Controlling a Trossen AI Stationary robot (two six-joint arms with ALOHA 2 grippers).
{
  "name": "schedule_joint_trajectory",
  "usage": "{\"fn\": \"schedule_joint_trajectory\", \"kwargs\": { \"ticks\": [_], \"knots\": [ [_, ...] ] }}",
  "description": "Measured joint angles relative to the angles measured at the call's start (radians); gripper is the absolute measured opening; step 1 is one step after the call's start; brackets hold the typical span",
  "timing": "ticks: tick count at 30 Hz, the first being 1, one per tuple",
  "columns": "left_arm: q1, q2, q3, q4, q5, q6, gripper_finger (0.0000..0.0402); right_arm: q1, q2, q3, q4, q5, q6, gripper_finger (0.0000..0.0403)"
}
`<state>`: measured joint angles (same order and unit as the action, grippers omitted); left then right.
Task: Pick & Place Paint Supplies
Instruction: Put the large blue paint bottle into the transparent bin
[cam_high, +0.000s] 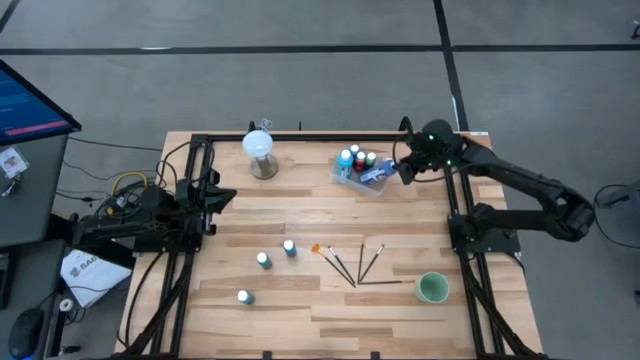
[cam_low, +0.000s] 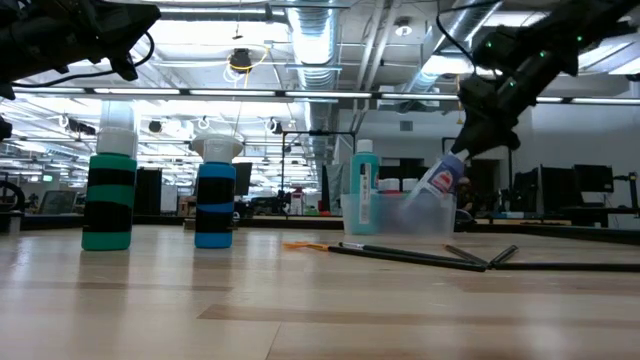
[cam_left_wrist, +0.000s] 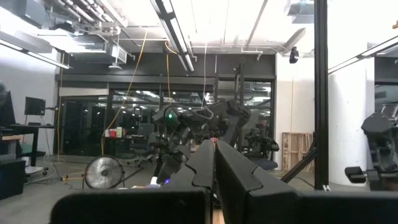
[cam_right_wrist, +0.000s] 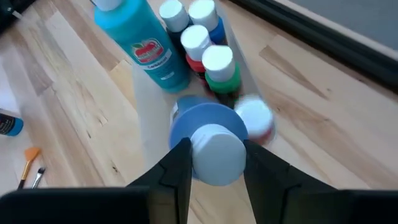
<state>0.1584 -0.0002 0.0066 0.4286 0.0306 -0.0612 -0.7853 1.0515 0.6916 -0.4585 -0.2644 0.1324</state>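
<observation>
A clear tray (cam_high: 362, 182) at the table's far right holds several white-capped paint bottles (cam_right_wrist: 205, 46) and a tall teal bottle (cam_right_wrist: 146, 43). My right gripper (cam_right_wrist: 216, 167) hangs over the tray, shut on a blue bottle (cam_right_wrist: 208, 121). Three more bottles (cam_high: 264, 260) stand upright on the table's near left. Several thin brushes (cam_high: 350, 263), one orange-tipped, lie flat near the middle. My left gripper (cam_left_wrist: 214, 163) waits shut at the table's left edge (cam_high: 222, 195). My right gripper pinches the blue bottle's white cap (cam_right_wrist: 214, 152) between its two fingers, one on each side. The fingers slant down from the table's right side. The bottle hangs tilted below them (cam_low: 440, 182), its bottom end down inside the tray; whether it touches the tray I cannot tell.
A white globe on a round base (cam_high: 260, 152) stands at the far left. A green cup (cam_high: 432, 288) sits near the right front, at the brushes' end. Dark frame rails (cam_high: 455, 200) run along both sides of the table.
</observation>
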Motion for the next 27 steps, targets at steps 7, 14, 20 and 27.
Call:
{"fn": "schedule_joint_trajectory", "kwargs": {
  "ticks": [7, 14, 20, 27],
  "knots": [
    [0.000, 0.000, 0.000, 0.000, 0.000, 0.000, 0.0002, 0.064, 0.000, 0.088, -0.080, 0.033, 0.027, 0.0109],
    [0.000, 0.000, 0.000, 0.000, 0.000, 0.000, 0.0002, 0.134, 0.002, 0.149, -0.185, 0.130, 0.052, 0.0109],
    [0.000, 0.000, 0.000, 0.000, 0.000, 0.000, 0.0002, 0.201, 0.028, 0.220, -0.279, 0.216, 0.053, 0.0109],
    [0.000, 0.000, 0.000, 0.000, 0.000, 0.000, 0.0002, 0.247, 0.113, 0.298, -0.306, 0.257, 0.053, 0.0109]
  ]
}}
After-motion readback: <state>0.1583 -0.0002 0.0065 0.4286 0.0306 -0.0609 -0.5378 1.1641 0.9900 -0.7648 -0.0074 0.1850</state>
